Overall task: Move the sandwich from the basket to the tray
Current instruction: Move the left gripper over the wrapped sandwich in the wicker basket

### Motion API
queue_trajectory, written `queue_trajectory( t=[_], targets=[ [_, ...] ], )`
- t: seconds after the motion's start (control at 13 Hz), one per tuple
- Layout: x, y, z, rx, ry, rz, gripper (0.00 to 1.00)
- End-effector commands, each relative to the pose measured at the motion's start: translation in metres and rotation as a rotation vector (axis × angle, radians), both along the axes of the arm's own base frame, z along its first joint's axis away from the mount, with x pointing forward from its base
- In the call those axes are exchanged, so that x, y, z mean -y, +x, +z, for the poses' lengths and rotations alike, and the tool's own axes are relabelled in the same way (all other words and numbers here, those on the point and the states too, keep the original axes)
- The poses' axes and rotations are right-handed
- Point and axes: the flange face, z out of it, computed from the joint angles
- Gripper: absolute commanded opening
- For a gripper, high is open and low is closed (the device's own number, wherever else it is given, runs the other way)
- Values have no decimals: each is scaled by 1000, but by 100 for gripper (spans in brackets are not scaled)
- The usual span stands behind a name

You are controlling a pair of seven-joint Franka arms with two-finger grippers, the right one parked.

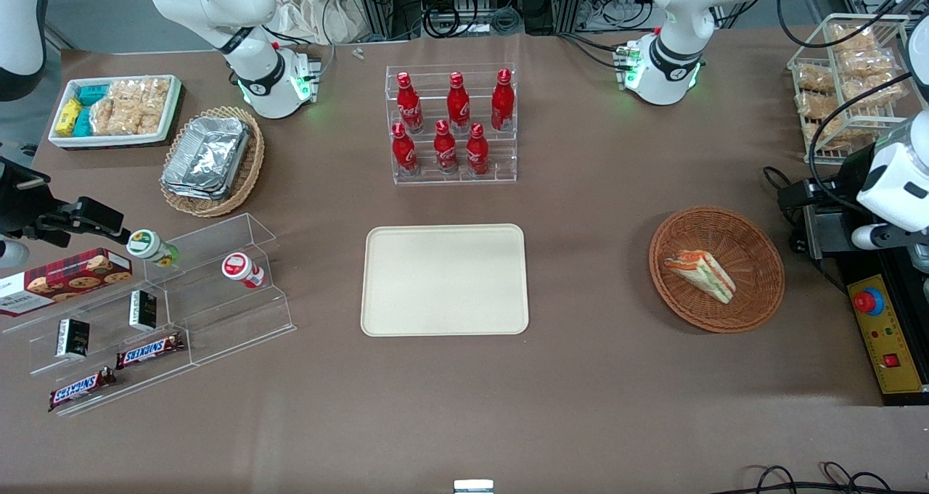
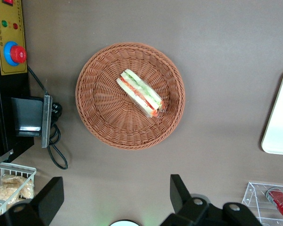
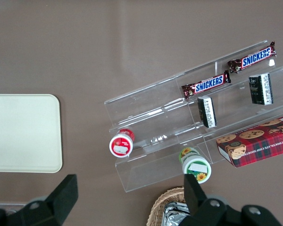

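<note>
Sandwich (image 1: 701, 274), front view: wrapped white wedge with orange and green layers, lying in the basket (image 1: 755, 247) at frame right, long axis diagonal. Wrist view: sandwich (image 2: 140, 92) slants across the basket (image 2: 104, 117); gripper (image 2: 114, 197) hovers above, fingers spread wide, empty.

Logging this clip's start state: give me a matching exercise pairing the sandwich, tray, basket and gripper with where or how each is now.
Things:
1. sandwich
2. tray
3. basket
4. gripper

States:
A. bare, nearer the front camera than the red bottles
B. open, high above the table, holding nothing
C. lying in the wicker bowl
D. toward the working arm's end of the table, holding one item

Pairs: 1-C, 2-A, 3-D, 4-B
</note>
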Motion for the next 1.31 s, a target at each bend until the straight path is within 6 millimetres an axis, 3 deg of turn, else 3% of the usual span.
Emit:
queue_trajectory(
  t=[0.0, 0.15, 0.31, 0.62, 0.92, 1.23],
  targets=[
    [8, 7, 4, 2, 1, 4, 100],
    [12, 7, 4, 0, 1, -4, 100],
    [10, 8, -21, -50, 2, -6, 100],
    [6, 0, -88, -21, 2, 21, 100],
    [6, -8, -166, -36, 22, 168, 100],
    [8, 7, -242, -39, 35, 442, 100]
  ],
)
